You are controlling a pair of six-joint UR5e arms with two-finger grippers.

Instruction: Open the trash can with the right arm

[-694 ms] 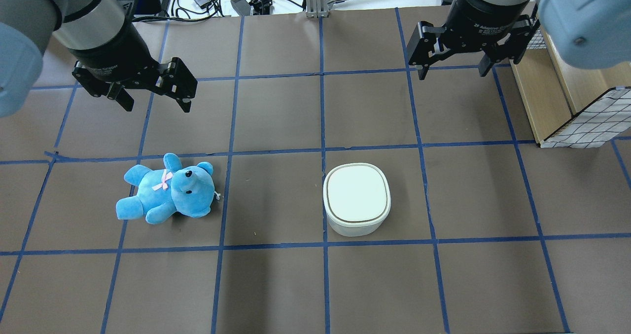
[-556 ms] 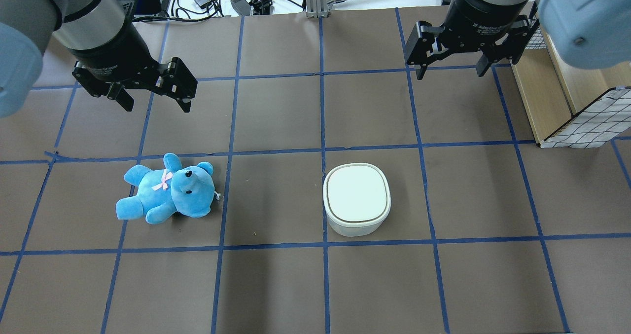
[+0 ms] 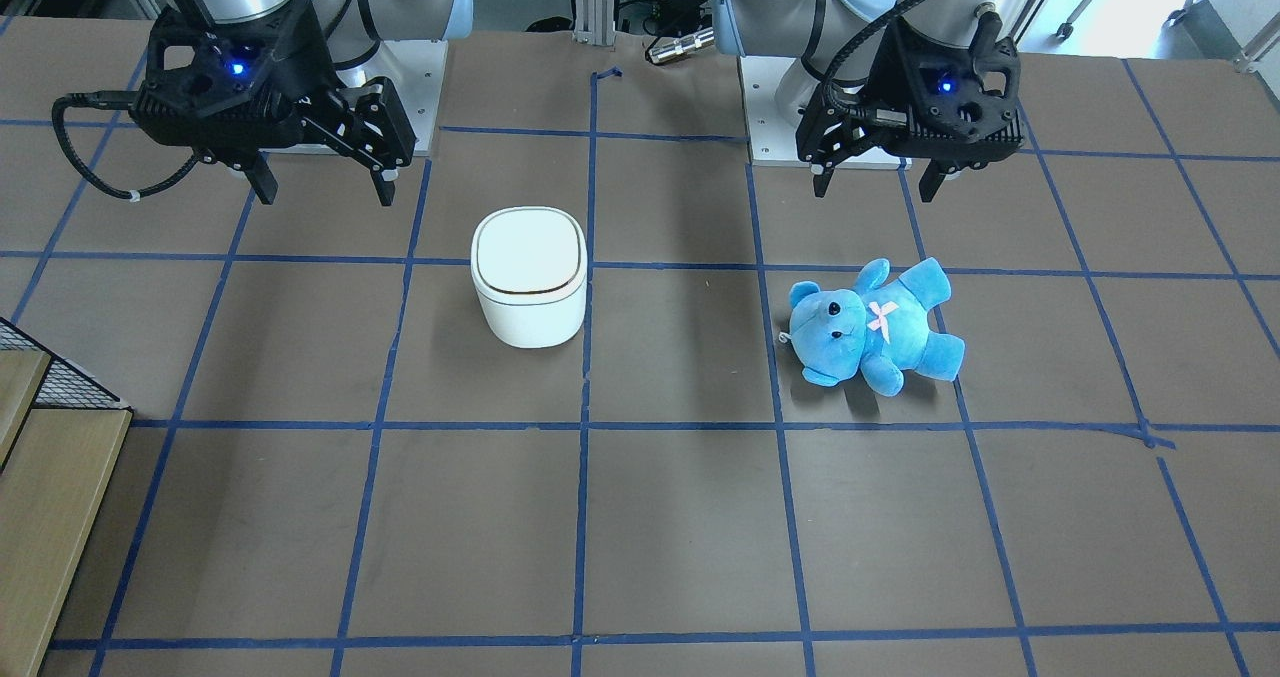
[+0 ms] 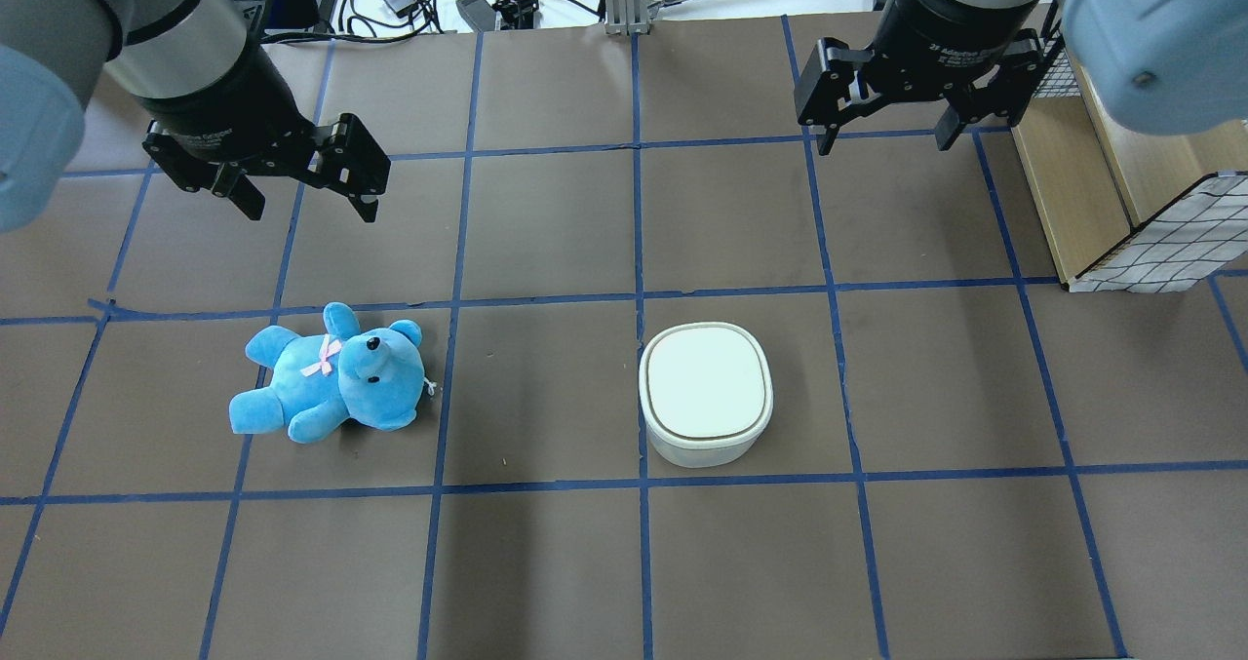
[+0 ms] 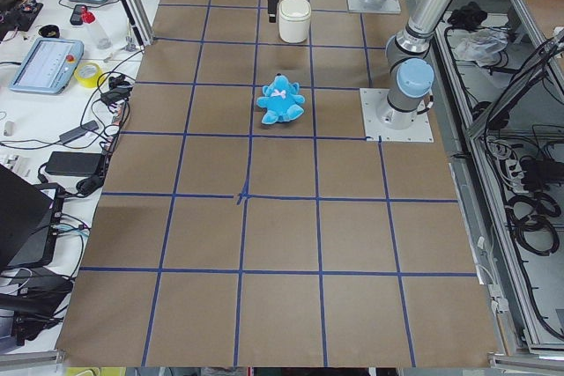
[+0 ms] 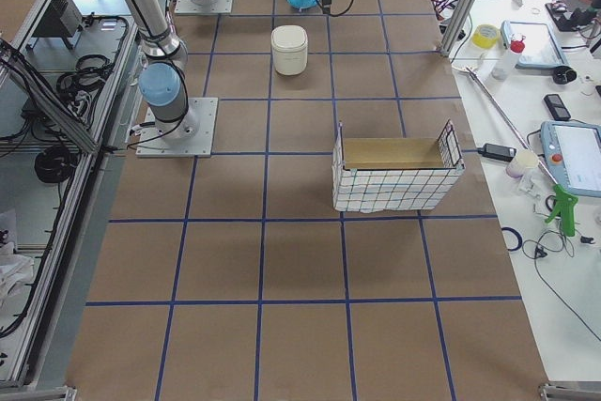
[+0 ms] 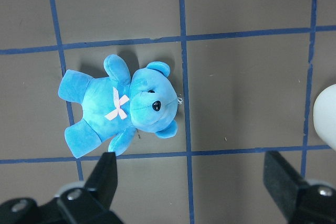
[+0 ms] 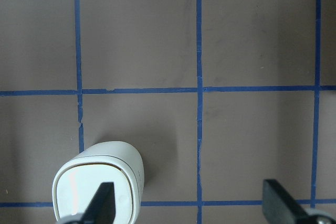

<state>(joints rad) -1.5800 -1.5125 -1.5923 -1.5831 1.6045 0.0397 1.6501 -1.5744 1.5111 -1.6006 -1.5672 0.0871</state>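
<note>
Two-arm workcell, trash can closed. The trash can (image 4: 706,394) stands upright on the brown table (image 4: 546,241), which is ruled into squares by blue tape. It sits in a square just right of the centre line in the overhead view, its left side close against that tape line. Its flat white lid lies shut, level with the rim and outlined by a thin dark seam. The right arm (image 4: 1141,46) enters from the right of the overhead view and carries the right gripper (image 4: 883,145) above the table, well apart from the trash can and touching nothing. The claw is spread wide, its two black fingers far apart with only bare table between them, and it has hold of nothing. In the right wrist view the trash can appears at the lower left, with one fingertip (image 8: 105,200) overlapping the lid's edge in the picture while the other finger lies far off to the right. The left gripper (image 4: 313,213) also hangs above the table, its jaws wide apart and empty. A blue teddy bear (image 4: 331,387) with a pink bow lies on its back left of the trash can, well apart from it. A wire-mesh basket (image 4: 1160,241) stands at the table's right edge.
</note>
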